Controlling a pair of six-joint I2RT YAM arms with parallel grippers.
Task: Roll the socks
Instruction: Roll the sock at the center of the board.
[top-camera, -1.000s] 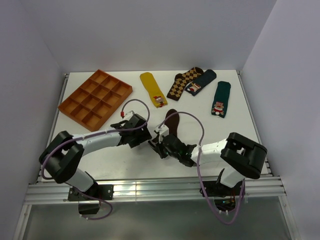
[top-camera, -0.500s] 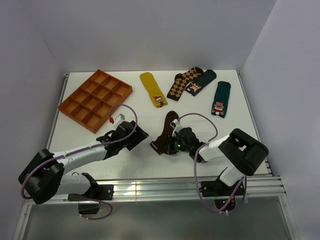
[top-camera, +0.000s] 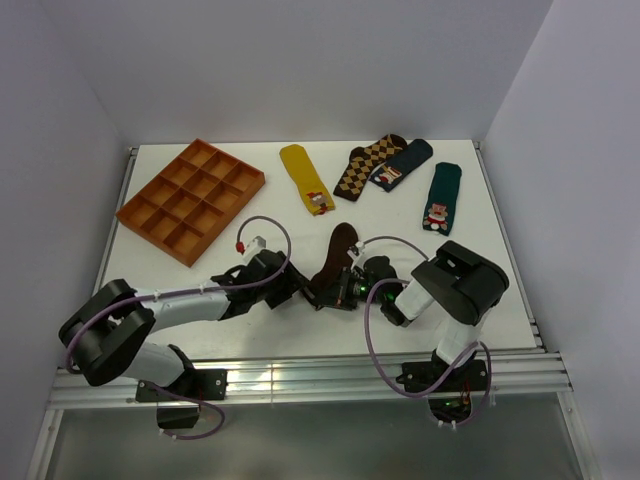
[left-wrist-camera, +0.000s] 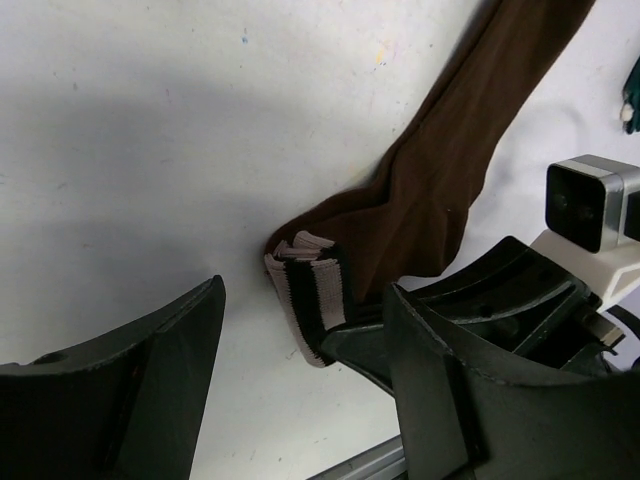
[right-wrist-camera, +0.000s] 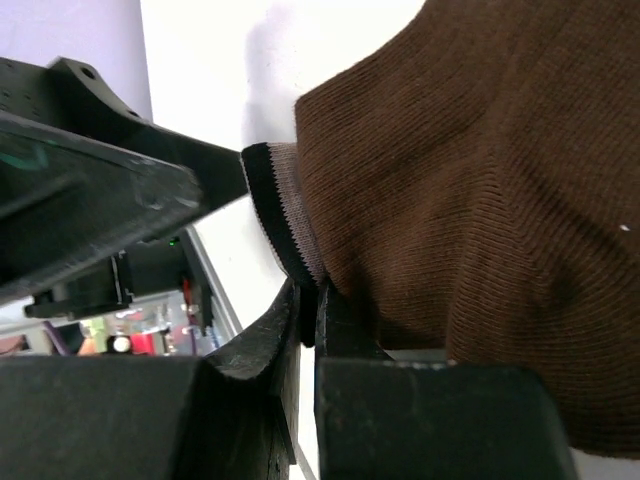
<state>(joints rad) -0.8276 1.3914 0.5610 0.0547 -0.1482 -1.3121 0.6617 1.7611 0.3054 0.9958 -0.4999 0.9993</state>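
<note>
Sock, top view: the plain dark brown fabric sock (top-camera: 340, 250) lies near the middle of the white table (top-camera: 200, 262). Its toe points away from the arm bases and its cuff end lies between my two claws.
Room, top view: there is bare table to the near left and near right. The orange plastic compartment tray (top-camera: 190, 200) sits well apart at far left.
Far edge, top view: the mustard yellow sock (top-camera: 306, 178), brown-and-tan diamond-patterned sock (top-camera: 365, 165), navy sock (top-camera: 402, 165) and dark green sock (top-camera: 441, 198) lie in a row.
Arms, top view: both forearms lie low and reach inward. The left gripper (top-camera: 298, 287) and right gripper (top-camera: 330, 292) meet at the cuff.
Left wrist view: my left gripper (left-wrist-camera: 306, 292) is released, its fingers spread on either side of the cream-striped cuff (left-wrist-camera: 315, 310). White table is open beyond it.
Right wrist view: my right gripper (right-wrist-camera: 308, 300) is clenched on the cuff's edge. Brown knit fills the upper right.
</note>
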